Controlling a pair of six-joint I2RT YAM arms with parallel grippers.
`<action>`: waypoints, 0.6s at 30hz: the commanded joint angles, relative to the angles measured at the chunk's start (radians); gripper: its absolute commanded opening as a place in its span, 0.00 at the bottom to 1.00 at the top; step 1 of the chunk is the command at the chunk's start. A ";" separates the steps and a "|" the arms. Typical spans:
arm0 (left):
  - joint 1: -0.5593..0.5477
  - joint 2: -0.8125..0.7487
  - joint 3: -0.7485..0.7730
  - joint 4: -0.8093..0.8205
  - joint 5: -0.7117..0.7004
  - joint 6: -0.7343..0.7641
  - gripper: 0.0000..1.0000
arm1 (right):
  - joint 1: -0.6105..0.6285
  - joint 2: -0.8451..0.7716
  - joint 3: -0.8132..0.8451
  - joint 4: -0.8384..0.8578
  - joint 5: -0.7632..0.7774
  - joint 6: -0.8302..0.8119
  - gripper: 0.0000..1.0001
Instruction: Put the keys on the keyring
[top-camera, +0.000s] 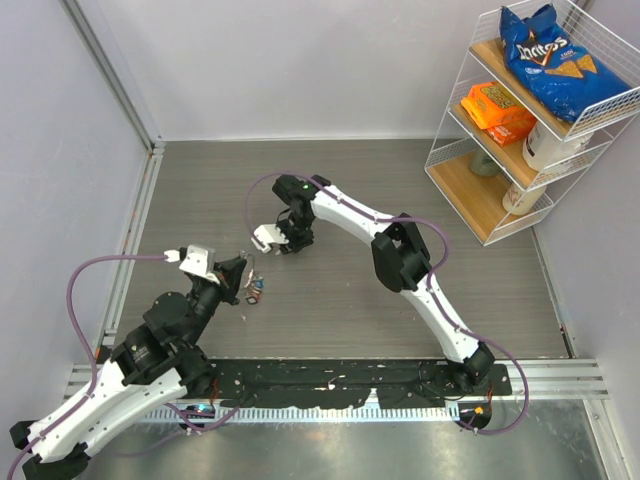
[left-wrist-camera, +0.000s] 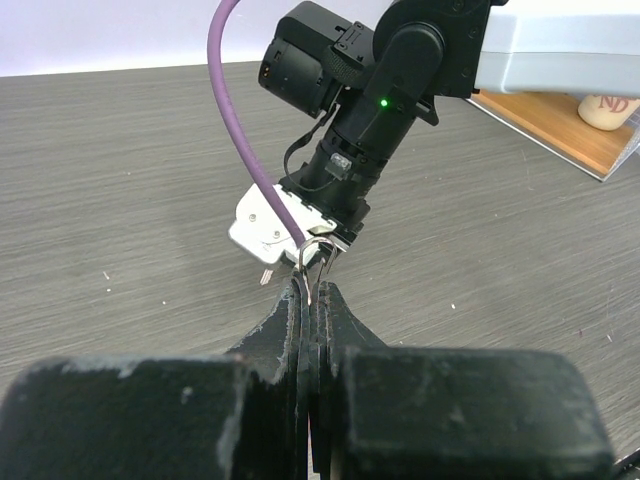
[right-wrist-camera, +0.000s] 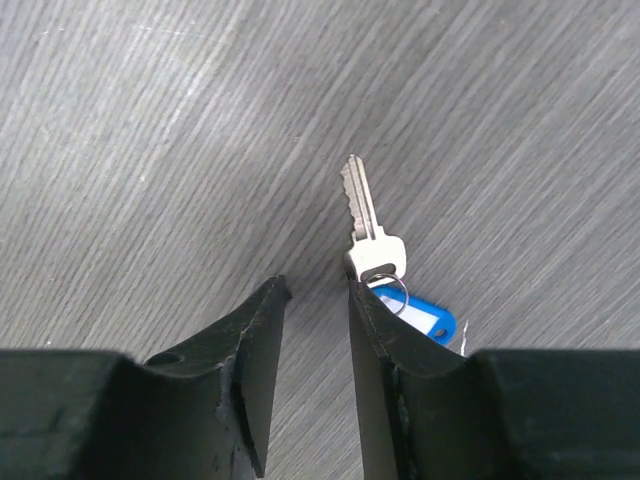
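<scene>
left end effector (left-wrist-camera: 313, 300) is clamped right down, fingers pressed together on the keyring (left-wrist-camera: 313, 258), which stands up out of the tips as a thin wire arc. so the ring is off the bench (right-wrist-camera: 150, 120), pinched in my left, presented toward my right arm.

right end effector (right-wrist-camera: 315, 290) is over the bench with only a narrow gap between the fingers, and nothing in that gap. a silver key (right-wrist-camera: 362, 205) lies flat just beside the outer edge of one finger, blade pointing away, with a small loop (right-wrist-camera: 388, 283) through its head and a blue tag (right-wrist-camera: 420, 318) tucked partly behind the finger.

from above, a little cluster of keys (top-camera: 256, 288) shows just beside my left end effector; i can't tell if it hangs from the ring, but the tagged key isn't part of it.

my read: the ring is ready and the step in hand is picking up a key, though i can't tell whether any are already threaded. next i need to shift the right end effector sideways so the key head sits between the fingers, open a touch wider, then close. the key lies flat on the bench, so the fingers may skid off it.
</scene>
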 joint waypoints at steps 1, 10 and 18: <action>0.000 -0.009 -0.003 0.075 0.003 -0.006 0.00 | 0.026 0.026 0.004 -0.099 0.040 -0.017 0.36; 0.000 -0.031 0.006 0.069 -0.002 -0.003 0.00 | 0.029 -0.139 -0.175 -0.009 0.030 0.114 0.06; 0.000 -0.092 -0.026 0.103 0.015 0.012 0.00 | 0.029 -0.556 -0.605 0.478 0.046 0.531 0.06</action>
